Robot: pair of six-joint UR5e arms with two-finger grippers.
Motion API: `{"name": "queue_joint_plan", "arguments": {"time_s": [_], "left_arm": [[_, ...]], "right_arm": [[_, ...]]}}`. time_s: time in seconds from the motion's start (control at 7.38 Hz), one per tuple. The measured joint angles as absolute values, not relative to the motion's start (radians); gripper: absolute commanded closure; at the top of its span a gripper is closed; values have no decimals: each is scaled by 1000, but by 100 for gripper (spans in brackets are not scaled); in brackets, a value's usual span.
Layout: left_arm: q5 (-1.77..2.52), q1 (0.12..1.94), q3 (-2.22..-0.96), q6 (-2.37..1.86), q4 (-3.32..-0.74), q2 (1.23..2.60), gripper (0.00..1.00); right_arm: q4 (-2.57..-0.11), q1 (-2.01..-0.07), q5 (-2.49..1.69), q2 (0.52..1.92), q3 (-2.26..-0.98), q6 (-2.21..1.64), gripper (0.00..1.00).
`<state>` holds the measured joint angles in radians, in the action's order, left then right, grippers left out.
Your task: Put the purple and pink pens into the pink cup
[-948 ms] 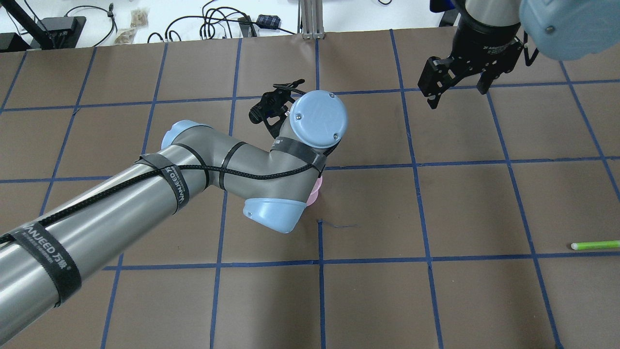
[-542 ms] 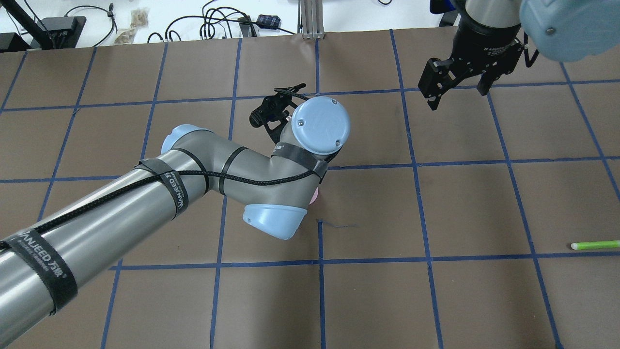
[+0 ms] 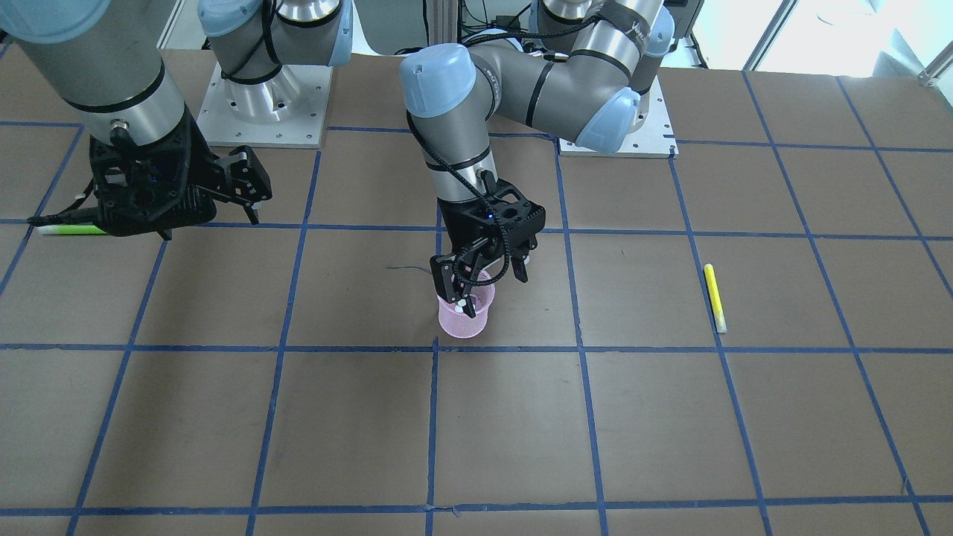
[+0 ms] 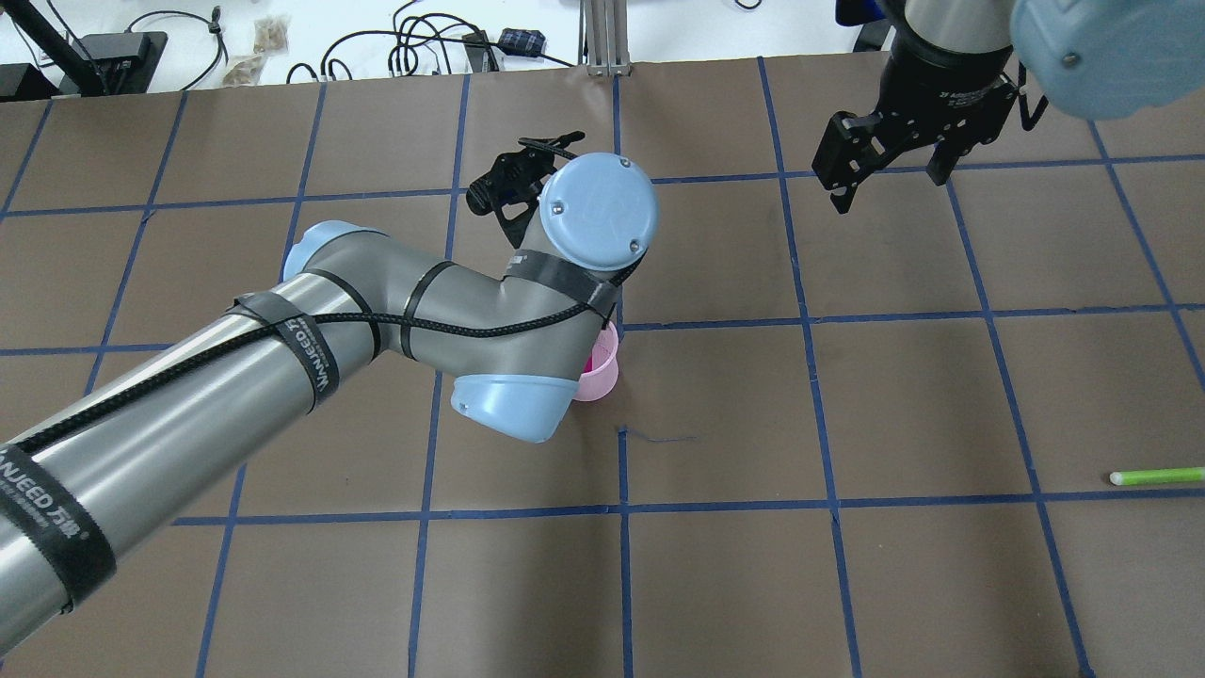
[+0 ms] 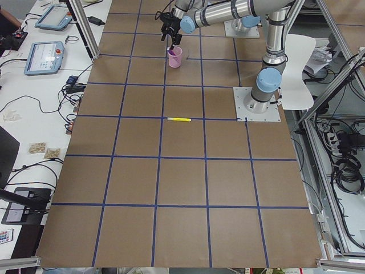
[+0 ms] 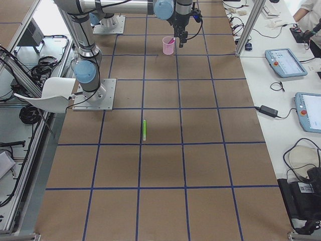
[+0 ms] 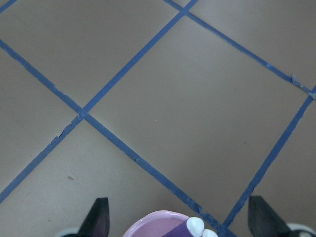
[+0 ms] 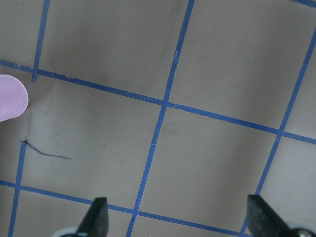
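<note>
My worktop: brown, taped in blue squares. On it, well apart: pink cup upright, yellow pen and green pen flat.

My left arm raised its blue-capped wrist a little and opened its gripper. The pink mesh plastic cup, nearly hidden beneath it before, came to show its rim and a darker magenta patch inside.
</note>
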<state>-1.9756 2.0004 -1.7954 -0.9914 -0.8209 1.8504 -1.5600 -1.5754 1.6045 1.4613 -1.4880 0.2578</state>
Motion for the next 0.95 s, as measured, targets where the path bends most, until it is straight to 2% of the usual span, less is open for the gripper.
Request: {"name": "queue_joint_plan", "arguments": {"time_s": [0.54,0.95], "left_arm": [[-1713,1745,-1593,-411,-1236,1760,0],[-1594,1555,-1536,-82,-1444,1692,0]], "right_arm": [[-1563,-1571,1592,1460,-1477,249,0],[-1554,-1570,1606,1472,-1473,103,0]]}}
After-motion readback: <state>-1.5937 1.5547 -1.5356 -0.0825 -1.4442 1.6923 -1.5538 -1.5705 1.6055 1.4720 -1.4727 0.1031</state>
